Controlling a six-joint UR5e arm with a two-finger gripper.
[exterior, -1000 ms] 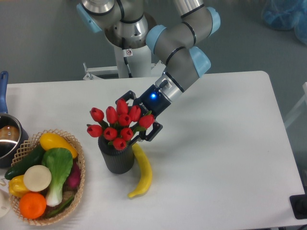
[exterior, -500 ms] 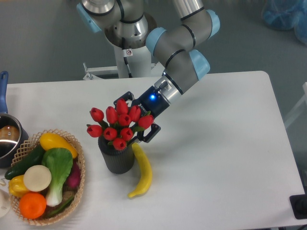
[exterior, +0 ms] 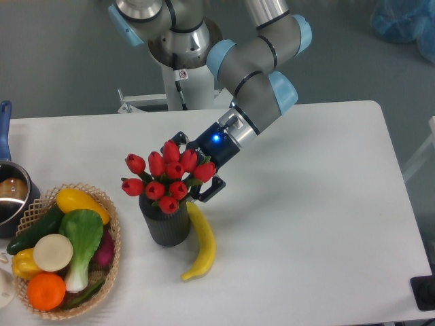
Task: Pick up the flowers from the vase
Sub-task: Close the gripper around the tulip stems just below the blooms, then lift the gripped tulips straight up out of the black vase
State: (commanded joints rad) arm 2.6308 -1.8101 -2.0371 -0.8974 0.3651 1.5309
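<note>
The flowers (exterior: 158,178), a bunch of red tulip buds with green leaves, stand upright in the vase (exterior: 166,227), a short dark ribbed cylinder at the table's middle left. My gripper (exterior: 194,167) reaches in from the upper right at bud height. Its black fingers straddle the right side of the bunch, one finger (exterior: 181,138) behind the top buds and the other (exterior: 213,190) at the lower right. The jaws look spread apart. The buds hide the stems and any contact between fingers and stems.
A yellow banana (exterior: 202,244) lies right against the vase's right side. A woven basket (exterior: 113,252) of fruit and vegetables sits at the front left. A dark pot (exterior: 10,197) with a blue handle stands at the left edge.
The gripper has slid slightly left. The buds have shifted a little to the left. The vase and banana have not moved.
</note>
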